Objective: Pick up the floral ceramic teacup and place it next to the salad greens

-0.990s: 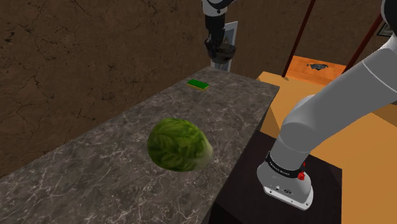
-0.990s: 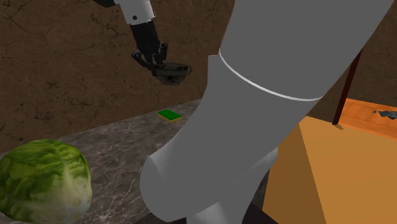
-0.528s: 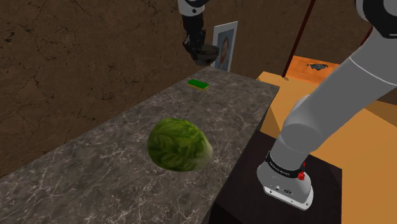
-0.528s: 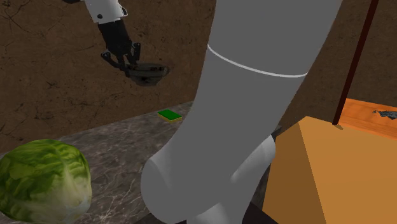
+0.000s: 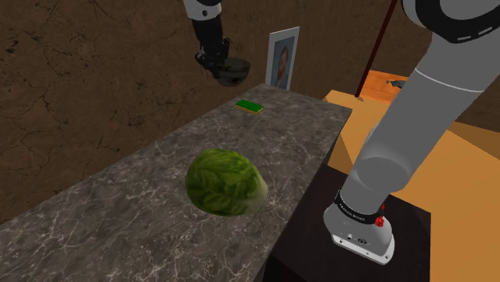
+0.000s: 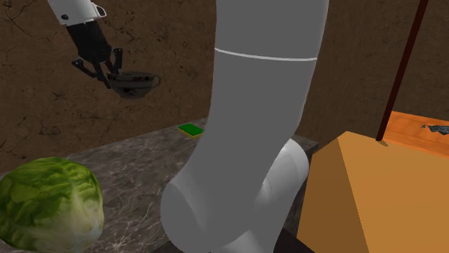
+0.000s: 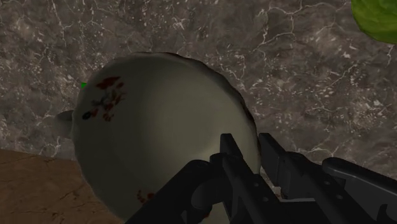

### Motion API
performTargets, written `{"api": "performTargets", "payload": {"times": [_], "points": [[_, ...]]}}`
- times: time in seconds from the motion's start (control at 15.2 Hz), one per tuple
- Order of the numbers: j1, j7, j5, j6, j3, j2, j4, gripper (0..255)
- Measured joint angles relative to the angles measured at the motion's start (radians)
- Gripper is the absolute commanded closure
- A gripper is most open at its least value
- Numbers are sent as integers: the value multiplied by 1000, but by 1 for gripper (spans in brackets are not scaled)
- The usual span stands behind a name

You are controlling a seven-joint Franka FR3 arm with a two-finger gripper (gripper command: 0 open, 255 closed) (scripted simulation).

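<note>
The teacup (image 7: 159, 121) is pale with small red flower marks inside; it looks dark from outside (image 5: 233, 70) (image 6: 134, 81). My gripper (image 5: 218, 58) (image 6: 109, 72) (image 7: 248, 153) is shut on its rim and holds it in the air, well above the far end of the marble counter (image 5: 120, 216). The cup hangs roughly level, mouth up. The salad greens, a round green lettuce head (image 5: 225, 182) (image 6: 47, 201) (image 7: 378, 16), lie on the counter's middle, a good way nearer the stand than the cup.
A small flat green block (image 5: 249, 105) (image 6: 191, 129) lies on the counter's far end, below the cup. A framed portrait (image 5: 282, 58) leans against the brown wall behind it. An orange table (image 5: 473, 160) stands at the shoulder view's right, beside my arm's base (image 5: 362, 228).
My gripper has carried the teacup steadily toward the shoulder view's left, away from the portrait, keeping its height. The lettuce and green block have not moved.
</note>
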Motion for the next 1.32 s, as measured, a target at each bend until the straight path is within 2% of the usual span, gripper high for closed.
{"api": "performTargets", "payload": {"times": [0.26, 0.4, 0.53, 1.32], "points": [[37, 81, -19, -40, 48, 105, 120, 255], [67, 132, -40, -73, 75, 188, 219, 255], [81, 156, -51, -80, 85, 228, 257, 255], [78, 197, -59, 67, 83, 241, 117, 255]]}}
